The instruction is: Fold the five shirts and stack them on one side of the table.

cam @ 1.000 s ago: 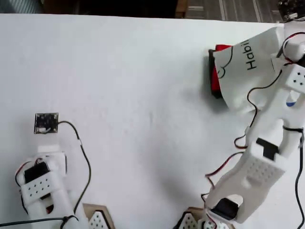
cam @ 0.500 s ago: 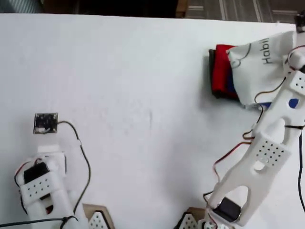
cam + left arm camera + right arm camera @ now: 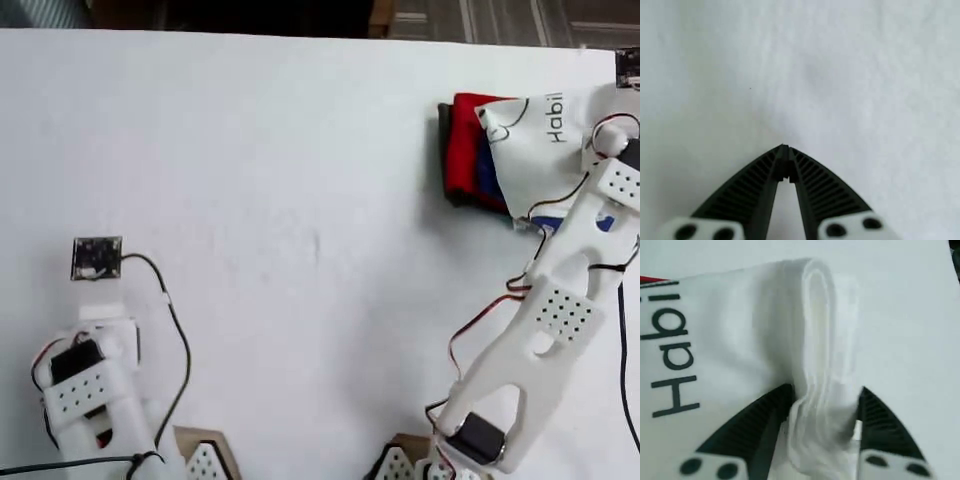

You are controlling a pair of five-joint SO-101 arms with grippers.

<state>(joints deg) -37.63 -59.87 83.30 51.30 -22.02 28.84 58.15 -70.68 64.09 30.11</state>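
Right fingers (image 3: 760,420): closed narrow on a thick, rolled fold of the white shirt (image 3: 740,330), 1 finger on each side of the bunch, cloth filling the gap between them.
White shirt: draped over the right part of the stack (image 3: 465,178), black lettering facing up, wrinkled and uneven, 1 edge reaching toward the right edge of the surface (image 3: 300,150).
Stack: at the far right of the surface, near its far edge, partly under the white shirt.
Red shirt (image 3: 462,135): folded, showing along the left half of the stack.
Blue shirt (image 3: 488,172): peeking out just beside the white cloth, on top of the red.
Dark shirt (image 3: 443,130): thin strip along the stack's left side, beneath the red; number of layers below not clear.
Right arm (image 3: 540,320): stretched diagonally from its base at the near edge to the stack, red and black wires looping beside it.
Left fingers (image 3: 755,190): pressed together, tips touching, holding nothing, just above bare white surface.
Left arm (image 3: 85,390): tucked at the near left corner, well apart from the stack.
Black square board (image 3: 97,257): the left arm's wrist camera, mounted on the arm's end above the surface, a black cable curving from it toward the near edge.
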